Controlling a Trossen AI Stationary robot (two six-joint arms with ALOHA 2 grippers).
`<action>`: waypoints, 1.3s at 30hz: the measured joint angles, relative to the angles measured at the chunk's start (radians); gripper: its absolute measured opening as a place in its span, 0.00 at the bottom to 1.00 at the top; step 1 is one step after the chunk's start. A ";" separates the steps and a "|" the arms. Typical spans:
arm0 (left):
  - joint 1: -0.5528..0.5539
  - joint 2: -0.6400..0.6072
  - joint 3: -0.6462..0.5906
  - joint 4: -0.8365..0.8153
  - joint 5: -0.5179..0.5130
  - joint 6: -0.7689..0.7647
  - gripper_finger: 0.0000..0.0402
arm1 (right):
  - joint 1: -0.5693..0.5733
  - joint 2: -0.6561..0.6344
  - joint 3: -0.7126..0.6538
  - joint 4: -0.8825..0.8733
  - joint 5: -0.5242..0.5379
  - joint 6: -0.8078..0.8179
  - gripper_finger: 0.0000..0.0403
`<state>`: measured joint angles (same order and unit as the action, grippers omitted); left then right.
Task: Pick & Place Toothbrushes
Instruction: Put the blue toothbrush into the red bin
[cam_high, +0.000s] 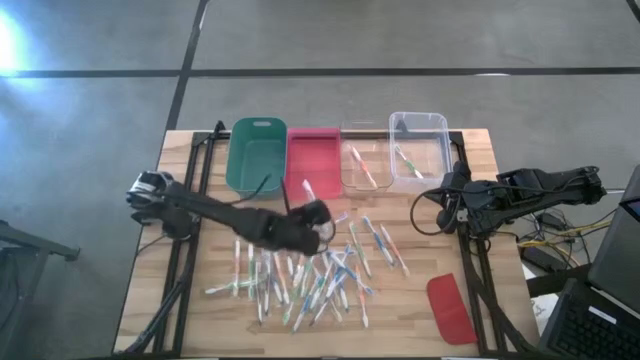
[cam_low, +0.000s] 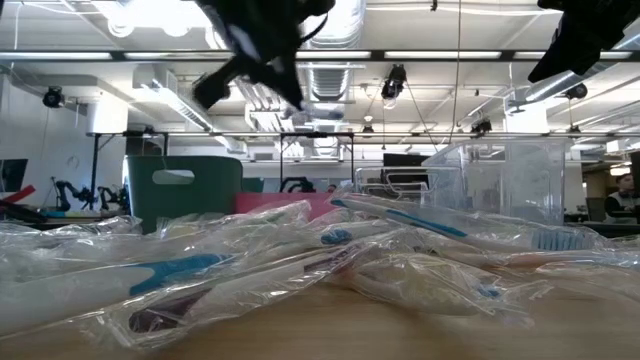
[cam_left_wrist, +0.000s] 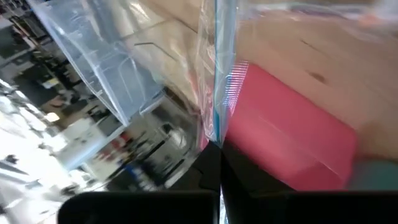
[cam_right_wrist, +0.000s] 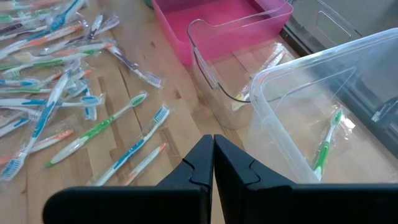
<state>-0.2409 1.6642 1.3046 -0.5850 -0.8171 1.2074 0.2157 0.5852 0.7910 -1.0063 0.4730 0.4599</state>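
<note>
Several wrapped toothbrushes (cam_high: 300, 275) lie in a loose pile on the wooden table, also seen in the low view (cam_low: 300, 260) and the right wrist view (cam_right_wrist: 56, 68). My left gripper (cam_high: 318, 212) hangs above the pile's far edge, just short of the red bin (cam_high: 313, 160), and is shut on one wrapped blue-striped toothbrush (cam_left_wrist: 217, 74). That toothbrush (cam_high: 307, 190) sticks out toward the red bin. My right gripper (cam_right_wrist: 213, 155) waits shut at the table's right side (cam_high: 452, 195), beside the clear bins, touching nothing. My left gripper pinches the wrapped toothbrush at one end (cam_left_wrist: 216, 134) between its two fingers, clear wrapper and all. Bristles (cam_left_wrist: 234, 84) show just beyond the fingertips. The toothbrush runs on along the line of the fingers, slanting toward the table's far edge, lifted clear of the pile.
Along the far edge stand a green bin (cam_high: 257, 155), the red bin, a clear bin (cam_high: 365, 165) holding an orange toothbrush, and a second clear bin (cam_high: 418, 150) holding a green one. A flat red lid (cam_high: 450, 308) lies at the near right.
</note>
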 joint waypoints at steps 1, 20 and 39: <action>0.025 0.000 0.024 -0.001 0.034 0.003 0.00 | 0.000 0.000 0.000 0.000 0.000 0.000 0.02; 0.508 0.006 0.262 -0.195 0.521 -0.113 0.00 | 0.000 0.000 0.000 0.000 0.000 0.000 0.02; 0.555 0.227 0.273 -0.182 0.368 0.097 0.00 | 0.000 0.000 0.000 0.000 0.000 0.000 0.02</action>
<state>0.3138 1.8915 1.5780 -0.7672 -0.4492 1.3043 0.2161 0.5854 0.7910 -1.0062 0.4732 0.4602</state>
